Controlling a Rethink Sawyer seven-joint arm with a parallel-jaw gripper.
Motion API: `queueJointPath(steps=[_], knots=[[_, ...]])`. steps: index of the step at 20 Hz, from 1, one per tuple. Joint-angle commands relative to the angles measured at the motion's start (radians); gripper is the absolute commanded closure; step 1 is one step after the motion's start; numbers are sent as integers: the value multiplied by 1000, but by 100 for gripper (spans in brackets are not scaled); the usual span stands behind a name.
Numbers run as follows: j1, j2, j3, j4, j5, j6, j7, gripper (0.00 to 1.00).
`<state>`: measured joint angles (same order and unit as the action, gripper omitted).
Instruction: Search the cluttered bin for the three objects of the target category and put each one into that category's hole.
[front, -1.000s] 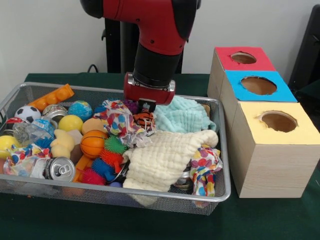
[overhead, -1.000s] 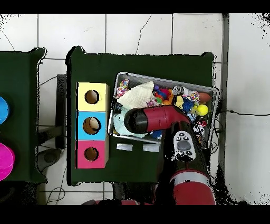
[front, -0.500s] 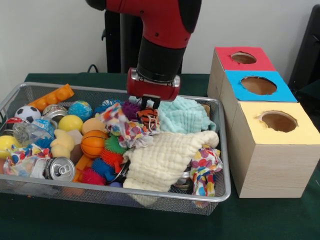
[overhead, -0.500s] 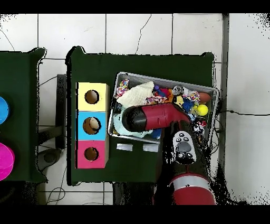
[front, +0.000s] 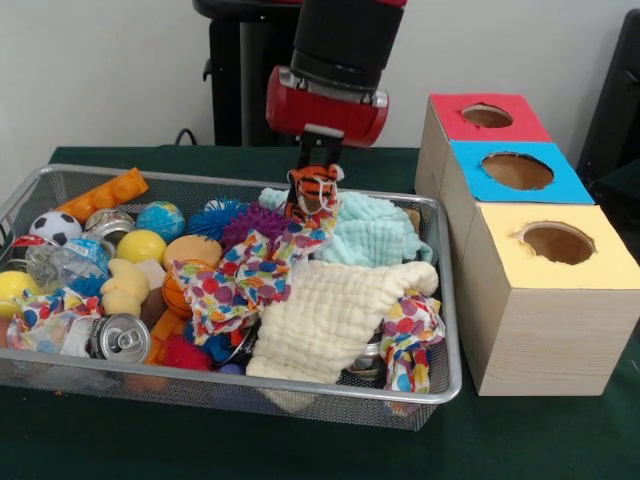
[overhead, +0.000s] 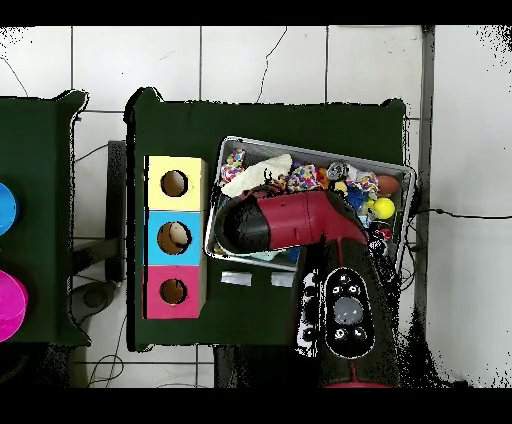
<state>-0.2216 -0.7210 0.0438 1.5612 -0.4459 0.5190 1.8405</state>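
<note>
My gripper (front: 316, 170) is shut on the orange black-striped tiger (front: 313, 190) and holds it just above the back of the silver wire-mesh bin (front: 440, 300). A polka-dot cloth (front: 245, 280) trails down from the tiger into the bin. The pale yellow plush (front: 124, 286) lies at the bin's left. A tan-orange rounded thing (front: 190, 247) sits near it; I cannot tell if it is the bear. The red-surround hole (front: 487, 115) is on the far box, to the right of the gripper. In the overhead view the arm (overhead: 290, 222) hides the gripper; the red hole (overhead: 173, 291) shows there.
The blue-surround hole (front: 517, 170) and yellow-surround hole (front: 557, 243) sit nearer on the same row of boxes. The bin also holds a cream cloth (front: 330, 315), a mint cloth (front: 375, 230), spiky balls (front: 215, 335), a can (front: 120, 338) and several balls.
My gripper has risen from the clutter with the tiger in it. The polka-dot cloth has been dragged up and now spreads over the basketball.
</note>
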Motion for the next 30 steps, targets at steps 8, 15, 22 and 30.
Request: queueJointPath(steps=[8, 15, 22, 30], knots=[[40, -58, 52, 89, 149, 328, 59, 100], [31, -20, 67, 66, 103, 133, 25, 100], [-19, 46, 69, 66, -41, -245, 10, 100], [-7, 122, -23, 13, -90, -278, 22, 100]])
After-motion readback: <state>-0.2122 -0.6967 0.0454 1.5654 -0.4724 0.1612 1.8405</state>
